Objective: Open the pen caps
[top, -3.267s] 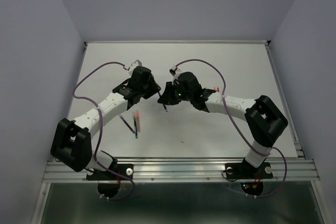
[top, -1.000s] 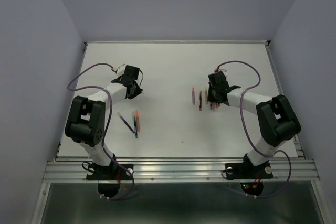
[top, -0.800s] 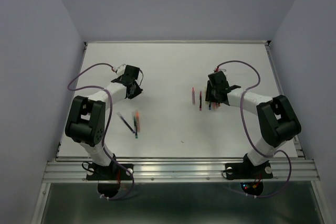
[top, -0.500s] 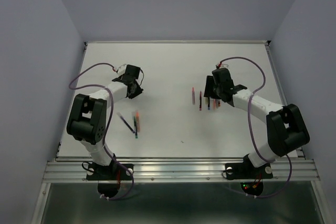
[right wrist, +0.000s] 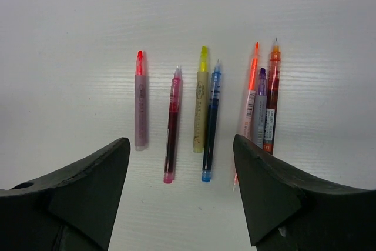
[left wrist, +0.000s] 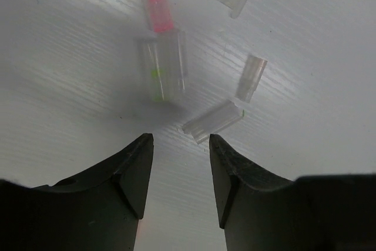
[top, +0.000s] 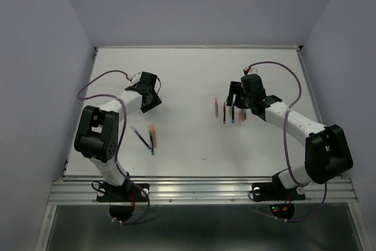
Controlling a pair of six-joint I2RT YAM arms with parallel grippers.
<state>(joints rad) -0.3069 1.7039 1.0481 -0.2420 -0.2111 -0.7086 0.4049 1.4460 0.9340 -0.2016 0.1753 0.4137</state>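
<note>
- Left claw (left wrist: 179, 145): spread, empty, low over the desk (top: 194, 74) near its left edge.
- Pen caps (left wrist: 211, 121): lying loose on the desk just beyond this claw.
- Right claw (right wrist: 181, 142): spread, empty, above a row of uncapped pens (right wrist: 201, 101) toward the right edge.

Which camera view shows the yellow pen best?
The right wrist view: the yellow pen lies full length with its tip uncapped, the third pen from the left. In the top external view it is too small to pick out. The left wrist view does not show it.
</note>
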